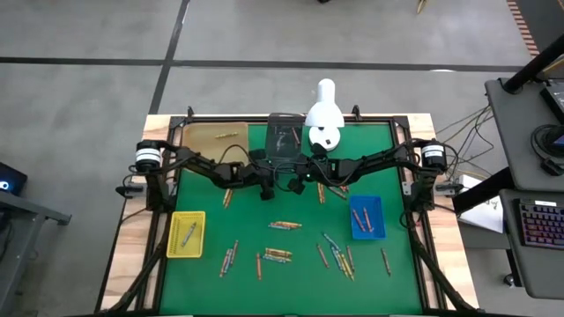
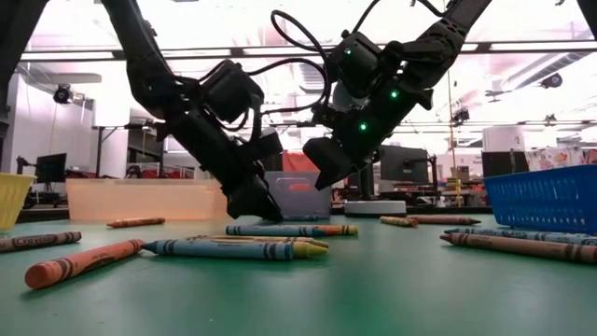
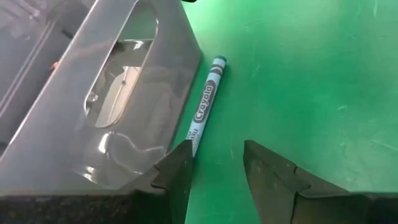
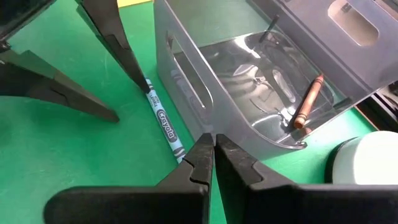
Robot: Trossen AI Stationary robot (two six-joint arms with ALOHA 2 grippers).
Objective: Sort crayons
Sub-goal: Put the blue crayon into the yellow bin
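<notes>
Left gripper (image 3: 214,171) spread, one finger touching grey crayon (image 3: 204,104) against clear bin (image 3: 93,93); risked pinning it. Right gripper (image 4: 213,152) closed, empty.

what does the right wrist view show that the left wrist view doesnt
Only the right wrist view shows a brown crayon lying inside the clear grey bin, the shut right gripper, and a white rounded object. Only the left wrist view shows the left gripper from behind, open, with bare mat between its fingers. Both show the grey crayon lying on the mat beside the bin's wall.
</notes>
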